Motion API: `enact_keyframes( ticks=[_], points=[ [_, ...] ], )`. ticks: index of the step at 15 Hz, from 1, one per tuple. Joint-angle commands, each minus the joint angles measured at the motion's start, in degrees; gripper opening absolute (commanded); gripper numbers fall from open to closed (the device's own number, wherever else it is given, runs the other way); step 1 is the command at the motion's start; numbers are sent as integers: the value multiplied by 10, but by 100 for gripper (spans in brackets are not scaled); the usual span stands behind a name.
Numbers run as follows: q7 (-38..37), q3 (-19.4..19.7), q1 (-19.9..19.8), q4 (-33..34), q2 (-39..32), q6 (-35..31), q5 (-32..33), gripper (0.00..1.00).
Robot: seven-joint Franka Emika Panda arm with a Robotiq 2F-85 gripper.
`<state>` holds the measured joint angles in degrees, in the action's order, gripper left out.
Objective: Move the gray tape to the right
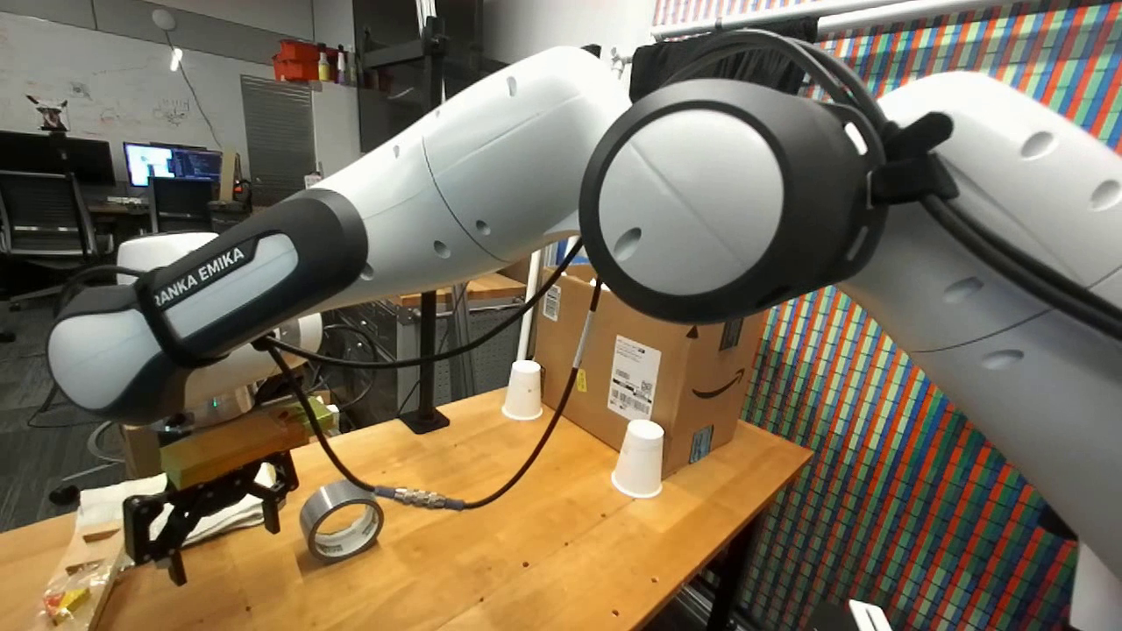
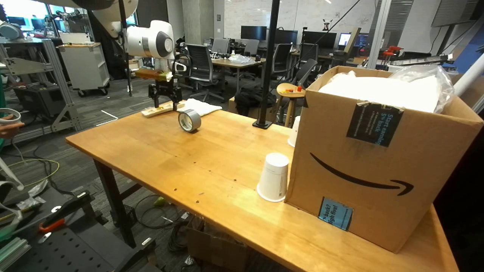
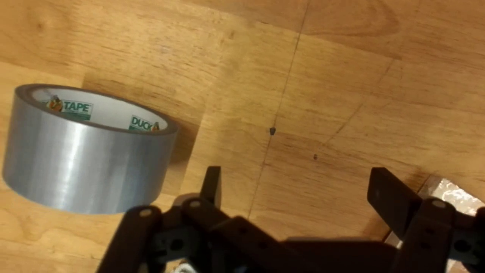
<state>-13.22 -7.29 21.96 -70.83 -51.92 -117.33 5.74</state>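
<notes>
The gray tape is a silver roll standing on its edge on the wooden table, seen in both exterior views (image 1: 317, 517) (image 2: 195, 120). In the wrist view the tape (image 3: 87, 167) lies at the left, outside the jaws, with its hole and printed white core showing. My gripper (image 3: 295, 170) is open, with only table surface between its fingers. It also shows in both exterior views (image 1: 225, 550) (image 2: 165, 107), low over the table beside the tape. I cannot tell the exact height of the fingertips above the table.
A big cardboard box (image 1: 649, 377) (image 2: 359, 151) stands at one end of the table. Two upturned white cups (image 1: 524, 392) (image 1: 640, 460) stand by it. A black post (image 2: 268, 64) rises at the table edge. A wooden strip (image 2: 157, 110) and white cloth (image 2: 204, 107) lie near the gripper.
</notes>
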Motion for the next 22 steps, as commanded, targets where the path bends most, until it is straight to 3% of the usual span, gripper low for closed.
enact_keyframes(
  ticks=[1,11,22],
  points=[
    [9,6,-2,47,-27,27,-9,100],
    [1,10,-7,71,-51,53,-12,100],
    [-12,35,-35,30,-17,38,-3,100]
  ],
)
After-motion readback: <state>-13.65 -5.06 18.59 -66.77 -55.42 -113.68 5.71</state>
